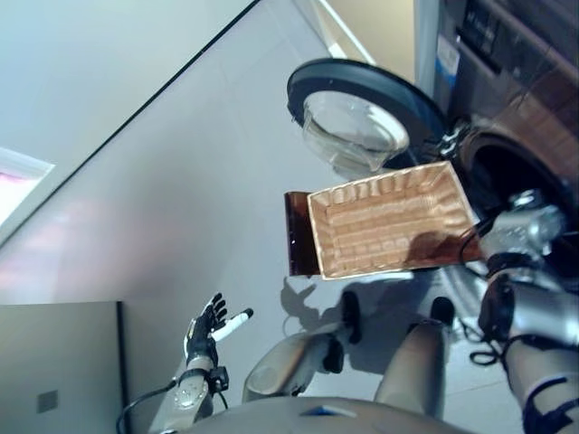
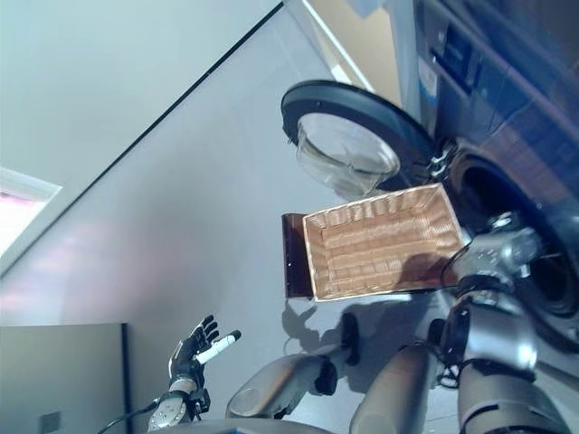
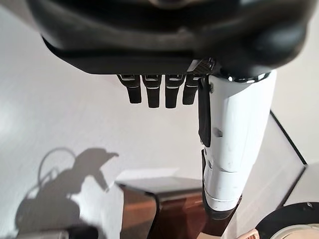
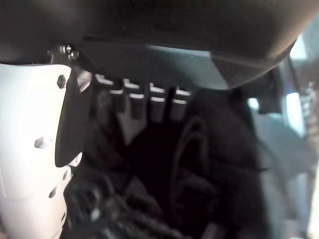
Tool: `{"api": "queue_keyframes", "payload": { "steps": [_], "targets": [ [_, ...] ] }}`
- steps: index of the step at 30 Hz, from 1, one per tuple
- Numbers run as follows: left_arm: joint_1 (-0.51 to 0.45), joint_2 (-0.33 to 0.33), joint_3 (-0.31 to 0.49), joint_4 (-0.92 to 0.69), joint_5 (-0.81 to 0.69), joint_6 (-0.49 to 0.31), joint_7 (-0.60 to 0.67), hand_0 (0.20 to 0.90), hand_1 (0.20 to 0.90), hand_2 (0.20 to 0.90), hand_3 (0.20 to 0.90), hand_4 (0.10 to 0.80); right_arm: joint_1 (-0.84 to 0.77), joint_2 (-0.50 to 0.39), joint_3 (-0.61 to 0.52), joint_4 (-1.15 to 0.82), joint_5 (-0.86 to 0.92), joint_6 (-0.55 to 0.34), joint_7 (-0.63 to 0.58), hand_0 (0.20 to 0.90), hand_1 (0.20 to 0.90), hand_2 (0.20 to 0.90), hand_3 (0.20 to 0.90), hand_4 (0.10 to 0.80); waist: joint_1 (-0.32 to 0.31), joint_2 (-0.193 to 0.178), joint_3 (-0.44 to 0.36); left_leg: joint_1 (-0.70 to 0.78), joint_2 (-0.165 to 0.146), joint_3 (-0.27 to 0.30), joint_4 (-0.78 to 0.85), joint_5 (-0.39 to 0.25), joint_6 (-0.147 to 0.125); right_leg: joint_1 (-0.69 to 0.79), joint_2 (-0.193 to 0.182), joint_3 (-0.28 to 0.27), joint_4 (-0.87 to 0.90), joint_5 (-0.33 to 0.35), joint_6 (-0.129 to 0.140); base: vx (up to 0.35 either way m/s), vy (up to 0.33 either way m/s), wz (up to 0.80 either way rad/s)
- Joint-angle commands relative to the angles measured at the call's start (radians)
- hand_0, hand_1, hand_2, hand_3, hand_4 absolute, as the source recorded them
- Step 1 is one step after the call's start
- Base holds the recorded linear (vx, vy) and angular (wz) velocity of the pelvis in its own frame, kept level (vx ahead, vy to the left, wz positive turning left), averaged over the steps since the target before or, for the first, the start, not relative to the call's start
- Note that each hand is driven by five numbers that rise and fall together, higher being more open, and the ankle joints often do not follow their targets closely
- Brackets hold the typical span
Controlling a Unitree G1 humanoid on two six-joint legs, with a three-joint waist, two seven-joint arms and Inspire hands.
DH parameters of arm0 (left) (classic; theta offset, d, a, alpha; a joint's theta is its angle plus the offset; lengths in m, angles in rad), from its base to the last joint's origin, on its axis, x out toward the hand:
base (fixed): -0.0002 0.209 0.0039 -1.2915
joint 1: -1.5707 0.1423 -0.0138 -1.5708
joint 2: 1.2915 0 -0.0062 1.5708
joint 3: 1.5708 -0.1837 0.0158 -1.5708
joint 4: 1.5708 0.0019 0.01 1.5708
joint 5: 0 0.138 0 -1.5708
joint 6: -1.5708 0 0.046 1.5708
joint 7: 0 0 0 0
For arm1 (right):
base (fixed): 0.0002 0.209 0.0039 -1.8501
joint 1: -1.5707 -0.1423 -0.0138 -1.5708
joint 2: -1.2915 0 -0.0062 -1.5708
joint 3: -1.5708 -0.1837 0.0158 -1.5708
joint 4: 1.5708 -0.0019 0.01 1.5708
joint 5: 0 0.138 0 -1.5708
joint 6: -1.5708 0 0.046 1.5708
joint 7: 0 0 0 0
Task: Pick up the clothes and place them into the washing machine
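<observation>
The shallow wicker basket (image 1: 389, 221) rests on the low dark brown box (image 1: 297, 235) and looks empty. The washing machine (image 1: 520, 63) stands at the right with its round door (image 1: 362, 104) swung open. My right arm reaches past the basket's right end into the drum opening (image 1: 507, 167). In the right wrist view my right hand (image 4: 156, 107) has straight fingers over dark clothes (image 4: 149, 194) inside the drum and holds nothing. My left hand (image 1: 206, 330) is open and empty, low at the left over the floor, far from the basket.
A grey cabinet (image 1: 59, 362) stands at the lower left. The open door (image 2: 348, 127) juts out just beyond the basket. A dark line (image 1: 136, 122) on the floor runs along the wall at the far left.
</observation>
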Motion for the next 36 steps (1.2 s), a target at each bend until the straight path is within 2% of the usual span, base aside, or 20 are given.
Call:
{"api": "queue_keyframes", "payload": {
  "steps": [1,5,10,11,12,13,14,15,17,18,20,27,29,31,36],
  "targets": [
    [-0.023,0.028,0.050,0.090,0.053,-0.020,0.043,0.900,0.900,0.900,0.900,0.800,0.069,0.014,0.072,-0.005,-0.124,0.011,0.040,0.900,0.900,0.900,0.900,0.800,0.023,-0.012,-0.101,-0.064,0.003,-0.049,0.044,-0.038,-0.085,0.143,0.041,-0.049,-0.154,0.008,-0.048,0.001,-0.073,0.18],
    [-0.038,0.029,0.076,0.174,0.096,0.005,0.046,0.900,0.900,0.900,0.900,0.800,0.165,0.116,0.157,0.009,-0.236,0.074,0.078,0.900,0.900,0.900,0.900,0.800,0.014,-0.076,-0.109,-0.024,0.013,-0.064,0.039,-0.042,-0.088,0.203,0.049,-0.077,-0.177,0.009,-0.045,0.042,-0.061,0.13],
    [-0.029,0.034,0.100,0.241,0.147,0.031,0.042,0.900,0.900,0.900,0.900,0.800,0.263,0.234,0.174,-0.019,-0.250,0.090,0.119,0.900,0.900,0.900,0.900,0.800,0.003,-0.147,-0.147,0.024,0.017,-0.073,0.037,-0.061,-0.087,0.265,0.053,-0.101,-0.208,0.010,-0.041,0.086,-0.024,0.09],
    [-0.029,0.037,0.109,0.255,0.156,0.038,0.043,0.900,0.900,0.900,0.900,0.800,0.282,0.245,0.185,-0.019,-0.268,0.098,0.126,0.900,0.900,0.900,0.900,0.800,0.003,-0.163,-0.156,0.032,0.020,-0.073,0.037,-0.065,-0.086,0.276,0.055,-0.105,-0.216,0.011,-0.040,0.056,-0.016,0.03],
    [-0.028,0.038,0.110,0.255,0.156,0.038,0.043,0.900,0.900,0.900,0.900,0.800,0.284,0.247,0.185,-0.020,-0.269,0.098,0.125,0.900,0.900,0.900,0.900,0.800,0.002,-0.163,-0.156,0.034,0.020,-0.073,0.036,-0.065,-0.086,0.279,0.055,-0.106,-0.219,0.011,-0.040,0.074,-0.027,-0.04],
    [-0.028,0.043,0.125,0.278,0.171,0.047,0.041,0.900,0.900,0.900,0.900,0.800,0.319,0.269,0.198,-0.039,-0.282,0.109,0.144,0.900,0.900,0.900,0.900,0.800,0.000,-0.194,-0.179,0.052,0.025,-0.071,0.028,-0.072,-0.086,0.301,0.059,-0.107,-0.241,0.016,-0.037,0.056,-0.019,-0.03],
    [-0.027,0.044,0.126,0.278,0.171,0.047,0.041,0.900,0.900,0.900,0.900,0.800,0.321,0.270,0.198,-0.041,-0.282,0.109,0.144,0.900,0.900,0.900,0.900,0.800,0.000,-0.195,-0.179,0.054,0.025,-0.071,0.027,-0.072,-0.086,0.304,0.059,-0.107,-0.243,0.017,-0.037,0.099,-0.041,0.01],
    [-0.034,0.048,0.140,0.301,0.185,0.056,0.035,0.900,0.900,0.900,0.900,0.800,0.363,0.287,0.204,-0.049,-0.301,0.118,0.158,0.900,0.900,0.900,0.900,0.800,-0.003,-0.222,-0.202,0.075,0.031,-0.069,0.019,-0.076,-0.086,0.327,0.063,-0.112,-0.262,0.023,-0.034,0.070,-0.034,0.03],
    [-0.038,0.053,0.153,0.318,0.195,0.061,0.033,0.900,0.900,0.900,0.900,0.800,0.408,0.301,0.206,-0.062,-0.323,0.125,0.174,0.900,0.900,0.900,0.900,0.800,-0.009,-0.248,-0.223,0.095,0.037,-0.071,0.011,-0.078,-0.086,0.351,0.069,-0.116,-0.282,0.028,-0.032,0.066,-0.035,0.02],
    [-0.037,0.053,0.153,0.318,0.195,0.061,0.033,0.900,0.900,0.900,0.900,0.800,0.409,0.302,0.206,-0.063,-0.323,0.125,0.174,0.900,0.900,0.900,0.900,0.800,-0.010,-0.248,-0.223,0.096,0.037,-0.072,0.010,-0.078,-0.086,0.353,0.069,-0.117,-0.284,0.029,-0.031,0.000,0.000,0.00],
    [-0.048,0.057,0.158,0.334,0.228,0.069,0.024,0.900,0.900,0.900,0.900,0.800,0.489,0.302,0.217,-0.028,-0.401,0.152,0.184,0.900,0.900,0.900,0.900,0.800,-0.022,-0.281,-0.251,0.124,0.042,-0.074,0.003,-0.082,-0.085,0.384,0.075,-0.118,-0.300,0.037,-0.032,0.023,-0.033,-0.01],
    [-0.038,0.052,0.172,0.359,0.272,0.079,-0.027,0.900,0.900,0.900,0.900,0.800,0.672,0.302,0.256,-0.004,-0.633,0.192,0.195,0.900,0.900,0.900,0.900,0.800,-0.053,-0.309,-0.313,0.180,0.048,-0.053,-0.003,-0.100,-0.081,0.437,0.085,-0.105,-0.346,0.057,-0.027,-0.002,-0.042,-0.06],
    [-0.039,0.052,0.170,0.356,0.290,0.081,-0.034,0.900,0.900,0.900,0.900,0.800,0.711,0.298,0.300,-0.021,-0.726,0.201,0.188,0.900,0.900,0.900,0.900,0.800,-0.058,-0.311,-0.320,0.197,0.051,-0.046,-0.006,-0.100,-0.081,0.450,0.088,-0.098,-0.360,0.065,-0.027,-0.041,-0.065,-0.20],
    [-0.037,0.047,0.171,0.362,0.301,0.080,-0.038,0.900,0.900,0.900,0.900,0.800,0.750,0.291,0.297,0.039,-0.785,0.220,0.181,0.900,0.900,0.900,0.900,0.800,-0.064,-0.314,-0.325,0.211,0.056,-0.040,-0.020,-0.096,-0.083,0.459,0.089,-0.092,-0.374,0.076,-0.027,-0.068,-0.070,-0.17],
    [-0.042,0.030,0.157,0.380,0.315,0.094,-0.067,0.900,0.900,0.900,0.900,0.800,0.792,0.277,0.384,0.155,-0.990,0.268,0.183,0.900,0.900,0.900,0.900,0.800,-0.074,-0.303,-0.341,0.239,0.064,-0.033,-0.065,-0.067,-0.093,0.486,0.092,-0.084,-0.427,0.104,-0.023,-0.061,-0.055,-0.07]
  ]
}}
